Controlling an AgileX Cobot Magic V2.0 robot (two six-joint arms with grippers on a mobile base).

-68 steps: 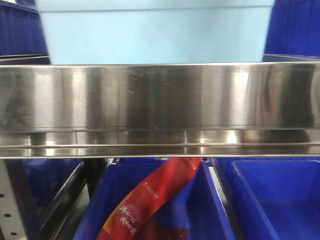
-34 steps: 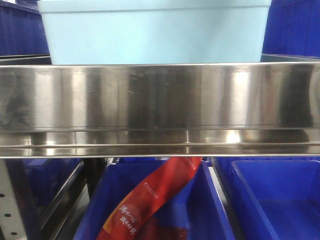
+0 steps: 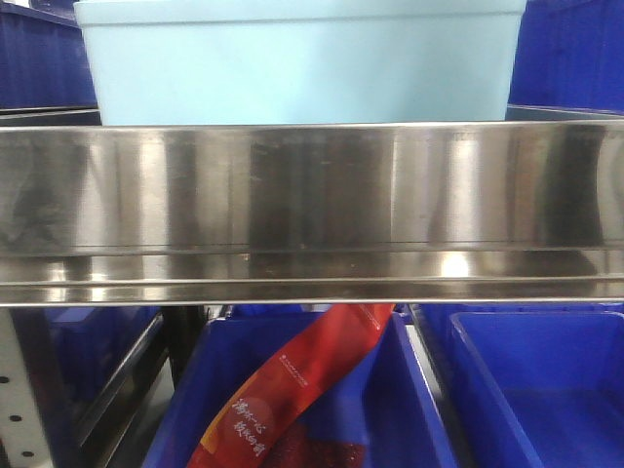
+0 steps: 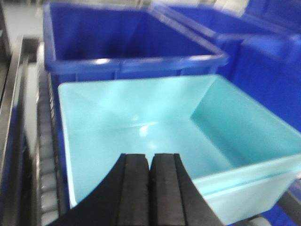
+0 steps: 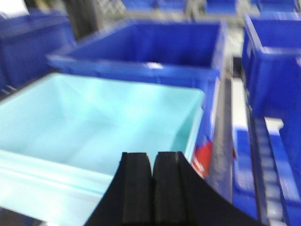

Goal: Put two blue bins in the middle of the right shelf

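Front view: a light-blue bin [image 3: 297, 63] stands on a steel shelf [image 3: 312, 210], its front wall just behind the shelf's raised front lip and darker blue bins flanking it at both upper corners. Below the shelf lie a dark-blue bin [image 3: 292, 390] holding a red packet [image 3: 292, 390] that leans toward the shelf's underside, and a second dark-blue bin [image 3: 536, 385] just beside it on the right. Left wrist view: the left tool [image 4: 150, 188] has its black pads pressed together with nothing between them, and sits above the near rim of the light-blue bin [image 4: 155, 136], whose empty interior opens ahead of the tool. A dark-blue bin [image 4: 131, 42] touches or nearly touches the far rim; more dark-blue bins crowd the right side, leaving a narrow gap. Right wrist view: the right tool [image 5: 151, 188] is likewise pressed together and empty, over the near rim of the light-blue bin [image 5: 94, 122]. Beyond the far rim stands a dark-blue bin [image 5: 150, 47]; to the right of the tool a narrow channel separates further dark-blue bins [image 5: 273, 61].
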